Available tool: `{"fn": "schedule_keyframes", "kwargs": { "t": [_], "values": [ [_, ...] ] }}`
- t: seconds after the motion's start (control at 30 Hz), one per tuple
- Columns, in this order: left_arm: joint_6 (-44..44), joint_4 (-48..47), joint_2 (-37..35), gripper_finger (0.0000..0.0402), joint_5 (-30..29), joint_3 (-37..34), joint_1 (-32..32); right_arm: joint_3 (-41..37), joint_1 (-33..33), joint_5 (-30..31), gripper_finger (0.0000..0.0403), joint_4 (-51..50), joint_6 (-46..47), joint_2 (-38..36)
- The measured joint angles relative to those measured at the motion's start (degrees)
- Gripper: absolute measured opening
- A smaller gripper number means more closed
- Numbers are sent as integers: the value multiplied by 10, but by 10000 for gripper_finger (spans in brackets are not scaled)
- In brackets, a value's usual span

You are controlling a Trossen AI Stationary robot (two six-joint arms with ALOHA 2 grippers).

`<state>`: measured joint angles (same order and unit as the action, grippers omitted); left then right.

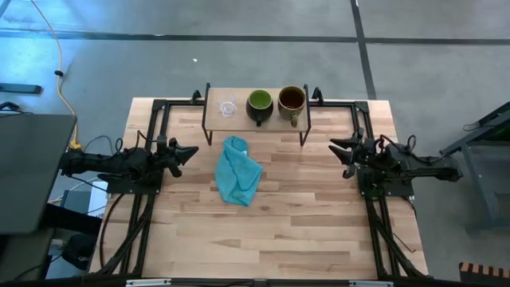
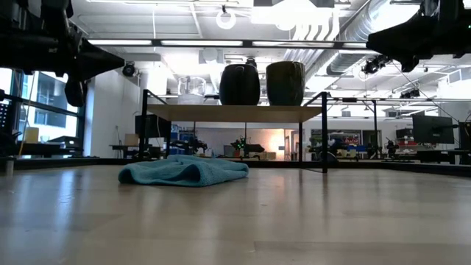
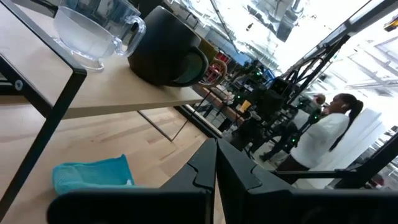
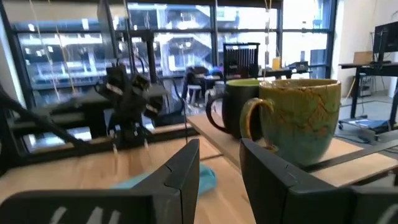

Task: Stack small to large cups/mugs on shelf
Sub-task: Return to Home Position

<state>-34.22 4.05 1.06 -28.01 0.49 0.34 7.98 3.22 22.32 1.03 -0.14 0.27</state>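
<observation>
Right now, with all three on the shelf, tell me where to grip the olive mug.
Probably take the olive mug by its handle, which points toward the table's front; come in from there. The dark mug stands close on its left-arm side, leaving little finger room.

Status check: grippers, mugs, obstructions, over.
Left gripper shut, right gripper open, both empty at table edges. Glass cup, green mug, brown mug in a row on shelf. Teal cloth between arms, touching neither.
</observation>
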Motion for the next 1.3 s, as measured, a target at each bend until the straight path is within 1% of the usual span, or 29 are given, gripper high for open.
{"fn": "schedule_keyframes", "kwargs": {
  "t": [0.13, 0.23, 0.3, 0.4, 0.43, 0.5, 0.6, 0.73, 0.83, 1.03, 1.17, 1.3],
  "values": [
    [4, 0, 0, 1, -1, 0, 0, 23, 0, 0, 106, -44, -25, 0],
    [44, 0, -1, 1, -1, 0, 0, 35, 0, -20, 106, -46, -11, 0],
    [59, 3, -1, 1, 6, 0, 0, 35, 0, -46, 106, -38, 0, 0],
    [75, 5, -1, 1, 12, 0, 0, 35, 1, -134, 106, -43, -26, 0],
    [91, 11, -1, 1, 12, 0, 0, 35, 1, -149, 106, -40, -32, 0],
    [134, 33, -1, 1, 17, 0, 0, 35, 1, -154, 106, -31, -36, 0],
    [220, 84, -1, 1, 46, 0, 0, 35, 1, -179, 106, -16, -61, 0],
    [330, 139, -1, 1, 105, 1, 0, 33, 0, -181, 106, 2, -64, 0],
    [372, 155, -1, 1, 129, 1, 0, 6, 1, -181, 106, 53, -62, 0],
    [385, 175, -1, 1, 171, 1, 0, -74, 1, -183, 106, 211, -60, 0],
    [384, 181, -1, 1, 192, 1, 0, -74, 1, -192, 106, 225, -63, 0],
    [385, 186, -1, 1, 196, 1, 0, -74, 1, -192, 106, 232, -66, 0]
  ]
}}
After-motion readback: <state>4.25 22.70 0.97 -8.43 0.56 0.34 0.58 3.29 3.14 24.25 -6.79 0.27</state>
